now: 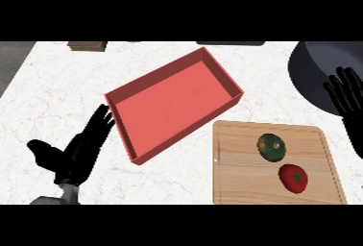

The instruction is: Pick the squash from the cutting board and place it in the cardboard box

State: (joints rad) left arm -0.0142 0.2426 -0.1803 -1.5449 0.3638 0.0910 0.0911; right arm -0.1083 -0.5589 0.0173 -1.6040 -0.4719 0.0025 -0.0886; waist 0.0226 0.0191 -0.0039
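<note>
A dark green squash (272,146) lies on the wooden cutting board (237,168) at the lower right, with a red tomato (293,178) just below it. The box (174,103) is a red, shallow, open tray set at an angle in the middle of the counter, left of the board. My right hand (349,98) is open at the right edge, fingers up, above and right of the squash and apart from it. At the lower left my left hand (78,149) is open with straight fingers, close to the box's left corner.
A large dark round pan (315,67) sits at the upper right, partly behind my right hand. A small brown block (88,45) and a dark object (230,43) lie along the counter's far edge. White marble counter (50,96) spreads to the left.
</note>
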